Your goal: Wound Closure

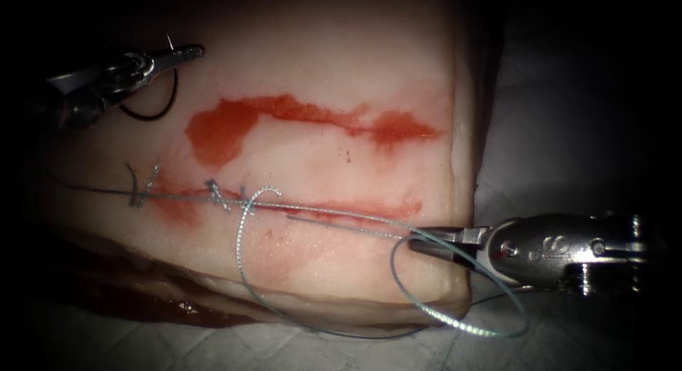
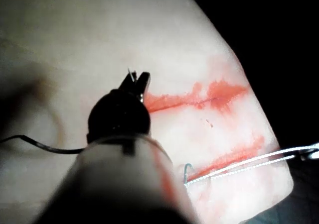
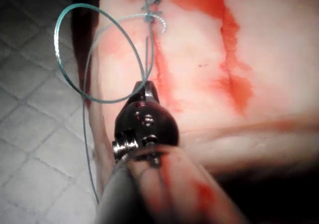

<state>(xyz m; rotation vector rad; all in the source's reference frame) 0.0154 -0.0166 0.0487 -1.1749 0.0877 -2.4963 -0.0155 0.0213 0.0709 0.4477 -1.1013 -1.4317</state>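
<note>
The curved dark needle (image 1: 160, 104) hangs clear of the pale, glistening tissue (image 1: 320, 72) at upper left, clamped near its pointed end in the closed jaws of the left tool (image 1: 186, 54); the horizontal cut (image 1: 284, 206), stitched at its left, lies below a red fluid (image 1: 234, 122) smear. The right tool (image 1: 437, 242), steel and stamped "S", grips the braided thread (image 1: 245, 229) with closed jaws at the tissue's right edge; a wide loop sags over the white cloth (image 1: 568, 129).

Needle (image 1: 153, 108) left, thread (image 1: 455, 321) right of tissue (image 1: 320, 65)

Glossy wet tissue (image 1: 320, 72); shiny metal right tool (image 1: 433, 244); quilted cloth (image 1: 568, 115).
</note>
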